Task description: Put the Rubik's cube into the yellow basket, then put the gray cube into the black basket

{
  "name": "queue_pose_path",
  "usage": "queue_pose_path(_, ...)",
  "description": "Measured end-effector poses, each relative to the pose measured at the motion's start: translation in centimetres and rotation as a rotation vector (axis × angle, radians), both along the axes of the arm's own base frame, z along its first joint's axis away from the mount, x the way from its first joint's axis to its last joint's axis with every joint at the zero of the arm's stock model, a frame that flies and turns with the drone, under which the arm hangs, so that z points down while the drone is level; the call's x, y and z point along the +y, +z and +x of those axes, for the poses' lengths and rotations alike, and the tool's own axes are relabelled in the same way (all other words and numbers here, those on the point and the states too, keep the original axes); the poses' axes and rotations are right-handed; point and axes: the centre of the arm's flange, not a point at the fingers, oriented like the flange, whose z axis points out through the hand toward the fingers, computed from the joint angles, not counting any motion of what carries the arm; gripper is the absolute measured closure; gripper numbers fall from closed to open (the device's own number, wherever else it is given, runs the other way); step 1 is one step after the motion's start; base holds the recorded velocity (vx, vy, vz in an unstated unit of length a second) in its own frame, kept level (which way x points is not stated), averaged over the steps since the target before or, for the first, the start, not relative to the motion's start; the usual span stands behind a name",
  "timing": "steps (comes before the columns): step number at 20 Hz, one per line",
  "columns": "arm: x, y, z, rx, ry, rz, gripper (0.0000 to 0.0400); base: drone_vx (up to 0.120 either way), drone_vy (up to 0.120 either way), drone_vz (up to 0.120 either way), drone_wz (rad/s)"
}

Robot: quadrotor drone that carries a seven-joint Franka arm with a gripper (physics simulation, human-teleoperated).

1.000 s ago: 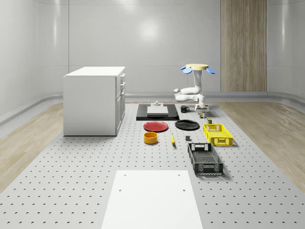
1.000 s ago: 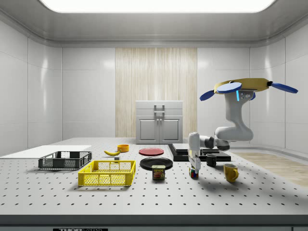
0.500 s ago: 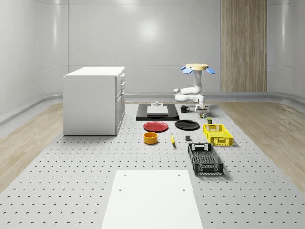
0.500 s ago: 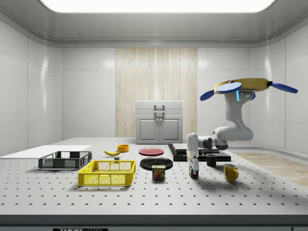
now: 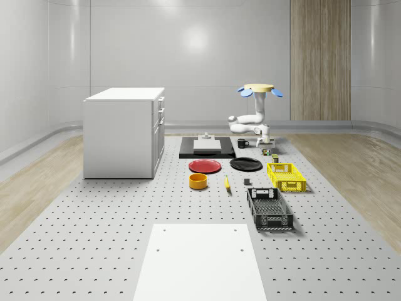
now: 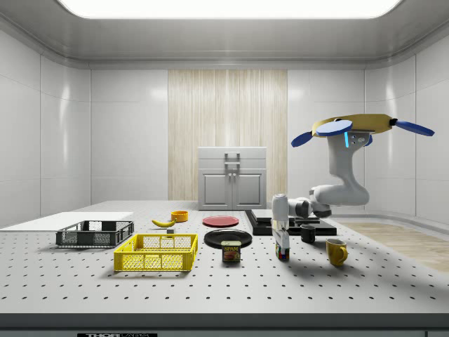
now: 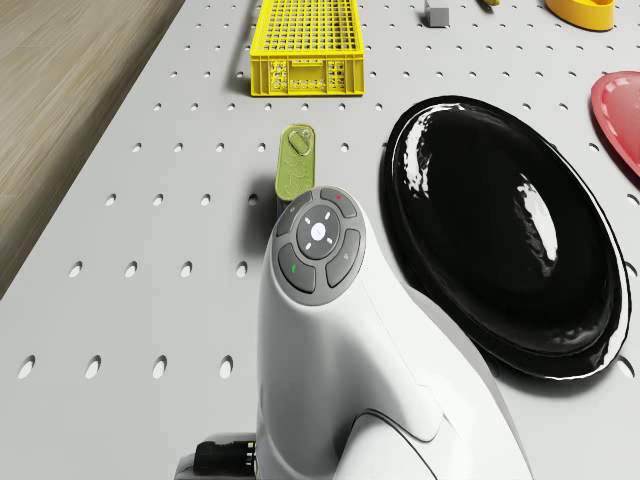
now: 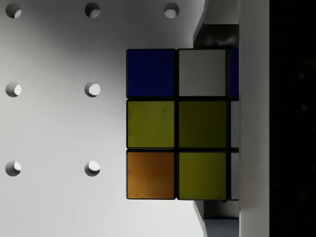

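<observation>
The Rubik's cube (image 6: 282,251) (image 5: 266,151) is at the table's far end, beside a tin can. My gripper (image 6: 282,243) (image 5: 266,148) points straight down onto it. In the wrist view the cube (image 8: 175,123) lies between my two fingers (image 8: 219,29), which press on opposite sides, so the gripper is shut on it. The drone (image 6: 354,126) (image 5: 259,89) hovers above and behind the cube. The black basket stands nearer the front, and the yellow basket beyond it. The small gray cube (image 5: 247,182) (image 7: 437,14) sits between the baskets and a banana.
A tin can (image 6: 231,251) (image 7: 297,160) stands right beside the cube, and a black plate (image 7: 500,230) (image 5: 245,163) lies next to it. A yellow mug (image 6: 336,250) and a black mug (image 6: 308,233) are near the arm. A red plate (image 5: 205,165) and white cabinet (image 5: 124,132) lie further off.
The hand has straightened from a slight tilt to upright over the Rubik's cube and come down a little. The drone has held its place.
</observation>
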Motion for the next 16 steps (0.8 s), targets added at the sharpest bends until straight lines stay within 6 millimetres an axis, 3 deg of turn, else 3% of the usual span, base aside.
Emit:
queue_pose_path(7,0.0,0.0,0.0,0.000,0.000,0.000,0.0073,0.000,0.000,0.000,0.000)
queue_pose_path(12,0.0,-1.4,0.0,0.000,0.000,0.000,0.0075,0.000,0.000,0.000,0.000)
queue_pose_path(16,0.0,-2.9,0.0,0.000,0.000,0.000,0.0075,0.000,0.000,0.100,0.000)
